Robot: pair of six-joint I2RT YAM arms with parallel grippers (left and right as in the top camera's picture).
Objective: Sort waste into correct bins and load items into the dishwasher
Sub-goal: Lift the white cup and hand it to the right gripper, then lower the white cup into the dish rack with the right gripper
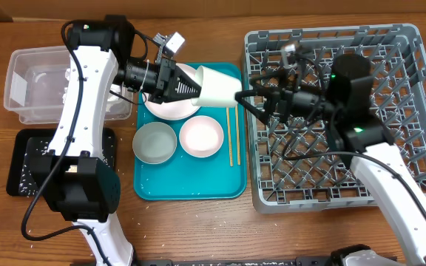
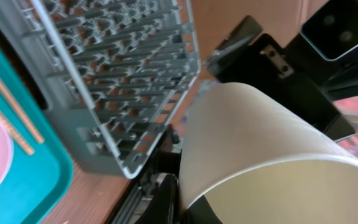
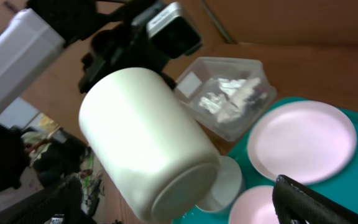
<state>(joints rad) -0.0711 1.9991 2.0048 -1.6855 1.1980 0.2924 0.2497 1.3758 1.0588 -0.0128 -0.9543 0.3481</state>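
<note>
- The left gripper (image 1: 191,89) is clamped on the mouth end of a white cup (image 1: 219,87). The cup is held on its side in the air, with its base pointing at the right gripper (image 1: 244,96).
- The right gripper is spread wide, with one finger (image 3: 309,202) on each side of the cup's base. Whether they touch the cup cannot be told.
- Under both grippers lies a teal tray (image 1: 191,177). A small white plate (image 1: 165,109) sits directly beneath the left gripper.
- Two white bowls (image 1: 154,142) (image 1: 201,136) sit side by side on the tray, below that gripper and nearer the robot.
- Two wooden chopsticks (image 1: 232,140) lie together on the tray, below the right gripper's tips.
- The grey dish rack (image 1: 302,174) stands on the table behind the right gripper, under its arm.
- Behind the left gripper, past its arm, a clear tub (image 1: 21,55) holds crumpled napkins (image 3: 229,99).
- A black tray (image 1: 21,174) speckled with rice grains (image 1: 29,150) lies just beside the tub.
</note>
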